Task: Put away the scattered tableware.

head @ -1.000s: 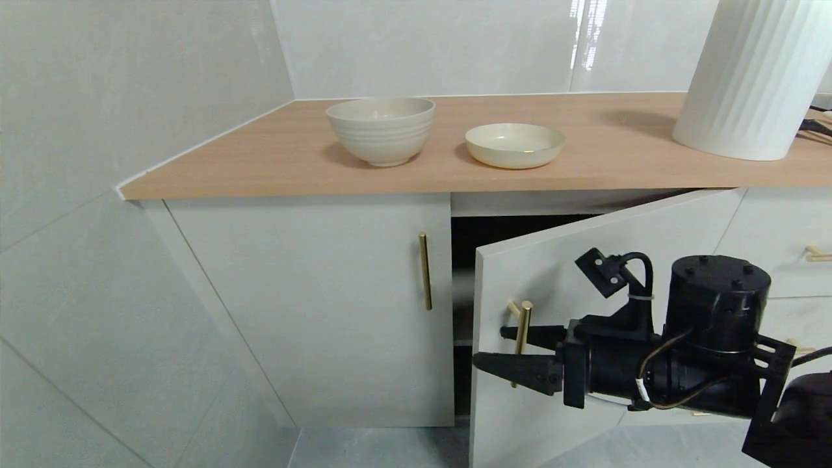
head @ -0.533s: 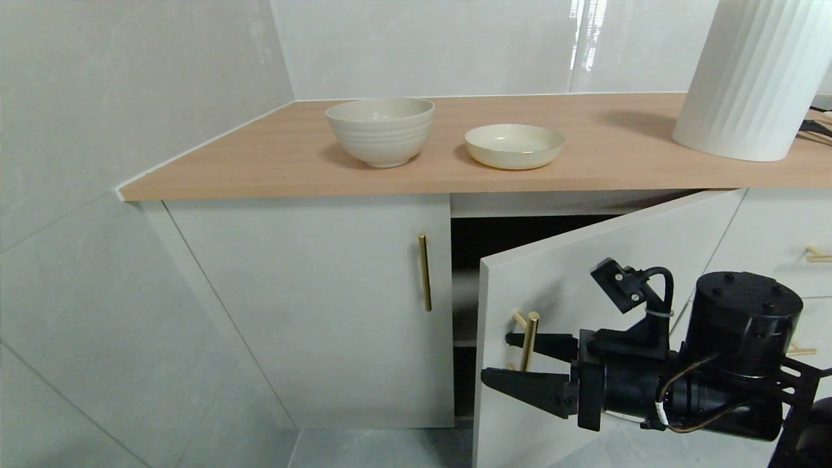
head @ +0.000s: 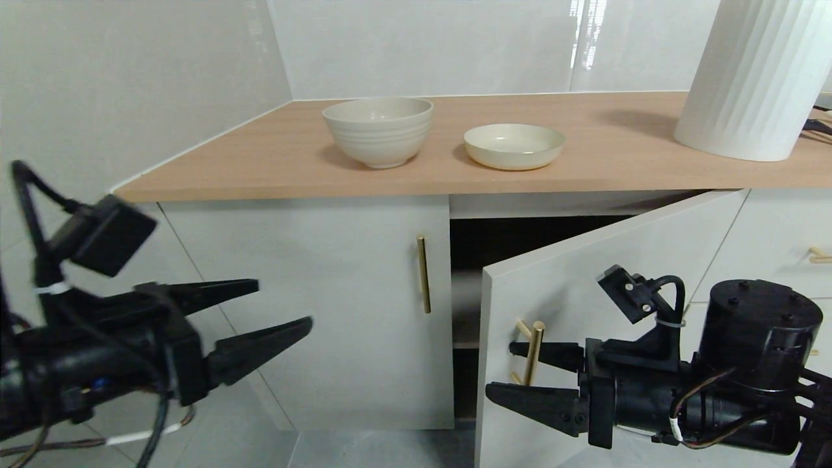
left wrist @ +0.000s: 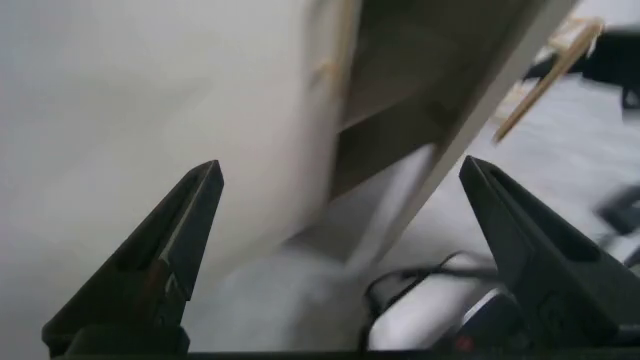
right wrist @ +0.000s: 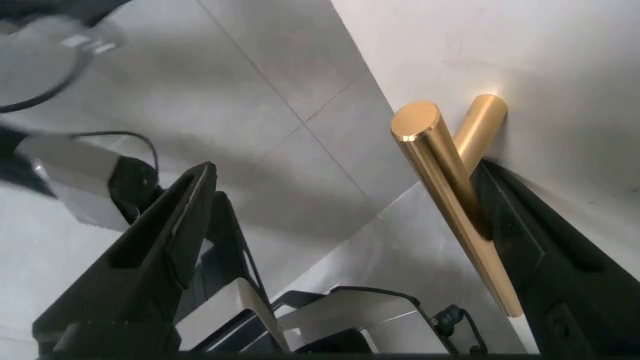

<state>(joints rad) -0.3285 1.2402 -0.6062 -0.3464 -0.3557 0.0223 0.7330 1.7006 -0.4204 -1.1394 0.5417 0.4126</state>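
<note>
A deep cream bowl (head: 379,130) and a shallow cream dish (head: 513,145) stand side by side on the wooden counter (head: 260,162). Below them the right cabinet door (head: 585,260) hangs partly open. My right gripper (head: 499,369) is open at that door's gold handle (head: 534,351), with one finger behind the bar and the other in front. Close up, the handle (right wrist: 455,210) lies against one finger of the right gripper (right wrist: 340,175). My left gripper (head: 283,302) is open and holds nothing, low in front of the shut left door (head: 312,312). Ahead of the left gripper (left wrist: 340,165) lies the cabinet opening.
A tall white ribbed vase (head: 757,78) stands on the counter's right end. The left door has a vertical gold handle (head: 423,274). Drawers with gold pulls (head: 819,255) lie to the right. A tiled wall closes the left side; grey floor lies below.
The right gripper has drawn the handle toward me and the door has swung wider. The left gripper has come into the head view from the left.
</note>
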